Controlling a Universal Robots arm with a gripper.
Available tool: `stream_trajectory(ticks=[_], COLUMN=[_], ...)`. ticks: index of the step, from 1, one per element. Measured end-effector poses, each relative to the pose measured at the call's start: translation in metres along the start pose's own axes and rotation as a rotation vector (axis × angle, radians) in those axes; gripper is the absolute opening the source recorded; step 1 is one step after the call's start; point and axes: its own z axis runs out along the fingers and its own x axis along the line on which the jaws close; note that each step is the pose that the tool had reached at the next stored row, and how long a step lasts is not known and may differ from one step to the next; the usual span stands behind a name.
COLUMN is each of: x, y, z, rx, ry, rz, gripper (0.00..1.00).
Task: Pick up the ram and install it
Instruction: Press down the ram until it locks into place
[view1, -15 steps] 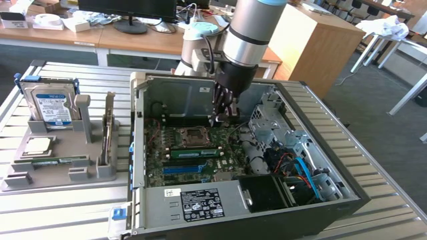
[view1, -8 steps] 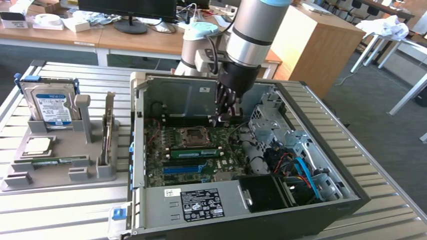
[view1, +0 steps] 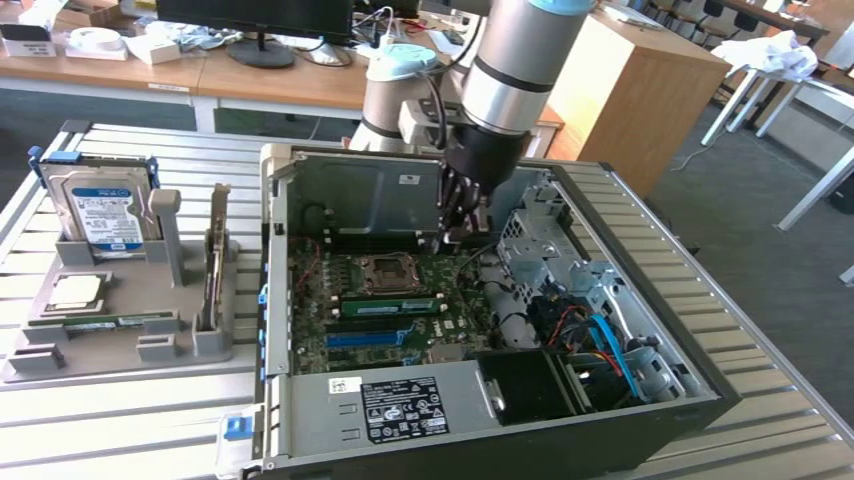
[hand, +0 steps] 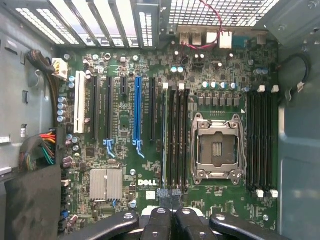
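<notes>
hovering gripper (view1: 453, 238): one, jaws pressed together
ram (view1: 387, 303): one, upright in a slot, near gripper
slot banks (hand: 179, 140): two, four slots each
hard drive (view1: 104, 205): one

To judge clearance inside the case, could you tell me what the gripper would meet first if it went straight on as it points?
Probably the black memory slots beside the processor socket, directly below the gripper; how far above them it hangs is unclear.
</notes>
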Motion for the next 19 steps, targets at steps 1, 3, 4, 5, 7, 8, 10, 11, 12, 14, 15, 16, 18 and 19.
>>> stream_trajectory(ticks=[1, 3, 4, 5, 7, 8, 10, 11, 12, 14, 15, 16, 18, 19], x=[0.0, 0.0, 0.0, 0.0, -0.0001, -0.0001, 0.0, 0.0, 0.0, 0.0001, 0.0001, 0.0001, 0.0001, 0.0001], y=[-0.0009, -0.0011, -0.0011, -0.0011, -0.0011, -0.0011, -0.0011, -0.0012, -0.0012, -0.0012, -0.0013, -0.0013, -0.0013, -0.0014], z=[0.0, -0.0001, -0.0001, 0.0, 0.0002, 0.0005, 0.0011, 0.0015, 0.0021, 0.0032, 0.0038, 0.0045, 0.0059, 0.0067], rx=[0.0, 0.0, 0.0, 0.0, 0.0, 0.0001, 0.0001, 0.0001, 0.0001, 0.0001, 0.0, 0.0001, 0.0, 0.0001], ry=[0.0, 0.0, 0.0001, 0.0, 0.0, 0.0, -0.0001, 0.0, -0.0001, 0.0001, 0.0, -0.0001, 0.0001, 0.0], rz=[0.0, 0.0, 0.0, 0.0, 0.0, 0.0, 0.0, 0.0, 0.0, 0.0, 0.0, 0.0, 0.0, 0.0], gripper=[0.1, 0.1, 0.1, 0.1, 0.1, 0.1, 0.1, 0.1, 0.1, 0.1, 0.1, 0.1, 0.1, 0.1])
